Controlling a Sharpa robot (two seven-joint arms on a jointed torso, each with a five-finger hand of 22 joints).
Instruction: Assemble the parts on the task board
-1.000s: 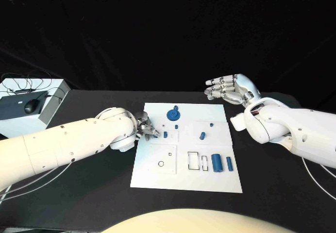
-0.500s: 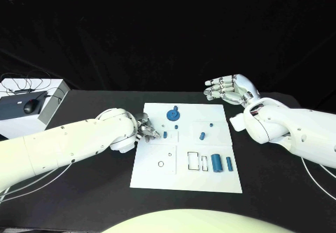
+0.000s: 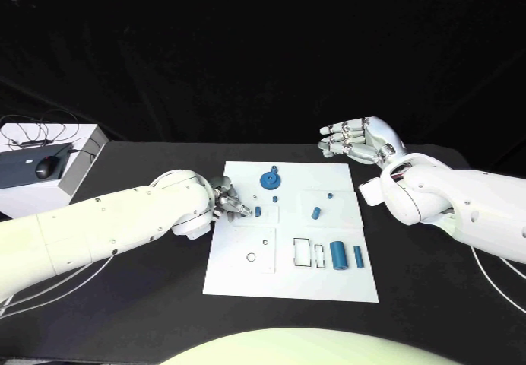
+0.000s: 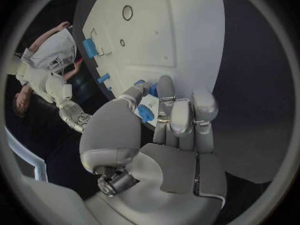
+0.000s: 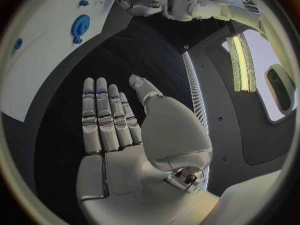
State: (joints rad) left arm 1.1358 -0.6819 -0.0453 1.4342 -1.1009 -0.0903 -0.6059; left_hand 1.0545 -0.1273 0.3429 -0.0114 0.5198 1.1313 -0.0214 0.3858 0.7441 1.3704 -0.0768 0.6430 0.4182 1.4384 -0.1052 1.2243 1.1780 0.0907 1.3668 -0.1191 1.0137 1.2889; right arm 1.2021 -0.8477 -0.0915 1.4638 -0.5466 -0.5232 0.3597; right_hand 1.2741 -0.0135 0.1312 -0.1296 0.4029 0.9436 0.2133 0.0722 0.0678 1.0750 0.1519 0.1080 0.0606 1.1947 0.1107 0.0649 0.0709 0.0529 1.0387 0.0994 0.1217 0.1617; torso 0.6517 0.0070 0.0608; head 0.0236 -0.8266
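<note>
The task board (image 3: 290, 277) lies mid-table between the two arms; the left hand (image 3: 228, 202) sits at its left edge beside a small part (image 3: 258, 211); the right hand (image 3: 359, 140) hangs beyond its far right corner; a box (image 3: 44, 171) stands far left

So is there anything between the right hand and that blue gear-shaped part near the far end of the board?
Nothing visible blocks it. The right hand hovers open beyond the far right corner of the task board, and the round blue part lies on bare white surface; only black table and board lie between them. The left hand works on the opposite side.
</note>
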